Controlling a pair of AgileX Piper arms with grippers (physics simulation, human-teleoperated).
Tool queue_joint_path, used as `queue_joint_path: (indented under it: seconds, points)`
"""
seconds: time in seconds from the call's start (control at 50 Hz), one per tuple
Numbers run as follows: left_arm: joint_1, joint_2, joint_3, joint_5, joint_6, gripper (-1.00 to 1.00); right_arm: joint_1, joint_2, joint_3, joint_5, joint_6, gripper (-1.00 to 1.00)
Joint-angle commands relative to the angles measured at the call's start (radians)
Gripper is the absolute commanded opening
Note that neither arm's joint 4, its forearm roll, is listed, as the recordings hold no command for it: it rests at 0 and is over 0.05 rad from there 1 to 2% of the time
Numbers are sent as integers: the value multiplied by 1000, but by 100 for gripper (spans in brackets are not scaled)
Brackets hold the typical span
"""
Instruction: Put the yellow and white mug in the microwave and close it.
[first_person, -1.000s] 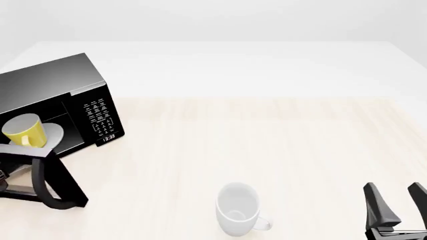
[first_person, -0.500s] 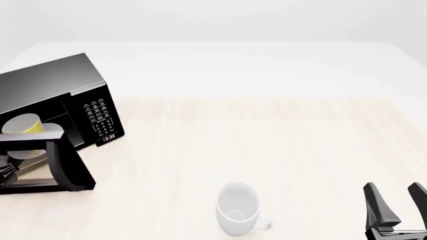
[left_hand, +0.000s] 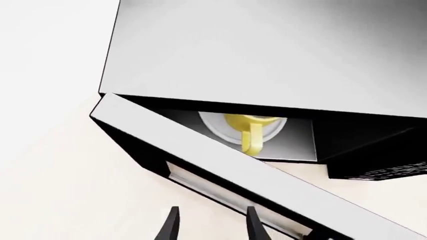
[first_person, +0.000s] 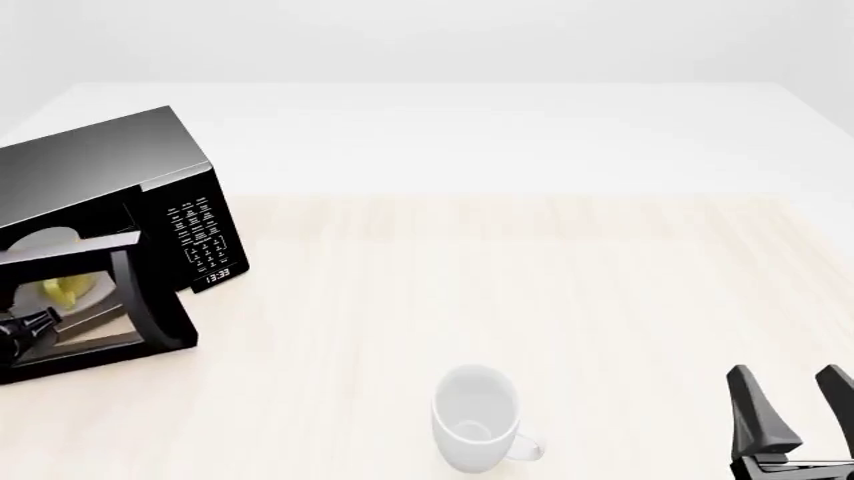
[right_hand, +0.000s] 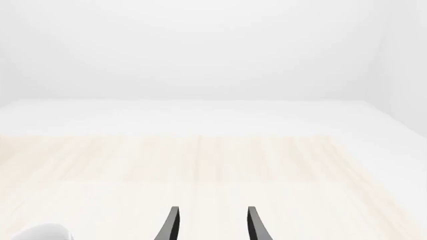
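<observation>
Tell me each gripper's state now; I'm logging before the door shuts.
Left gripper: open, holding nothing, at the microwave door.
Right gripper: open, holding nothing.

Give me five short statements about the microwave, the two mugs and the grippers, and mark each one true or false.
1. The small yellow mug with the white inside sits inside the large black boxy microwave. True.
2. The microwave's door is fully shut. False: it stands partly open, with the mug showing through the gap.
3. The all-white mug stands on the pale wooden table, outside the microwave. True.
4. The right gripper holds the all-white mug. False: it is open and empty, apart from that mug.
5. The left gripper is clamped on the yellow mug's handle. False: its fingers are open, outside the door.
</observation>
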Motion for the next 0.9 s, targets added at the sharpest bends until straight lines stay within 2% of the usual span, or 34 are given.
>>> queue_joint_path:
  seconds: [0.02,0.9]
  points:
    - [-27,32,-22,-22,-13,100,0,0,0,0,0,100]
    - [-54,162,-166,-41,-12,100,0,0,0,0,0,100]
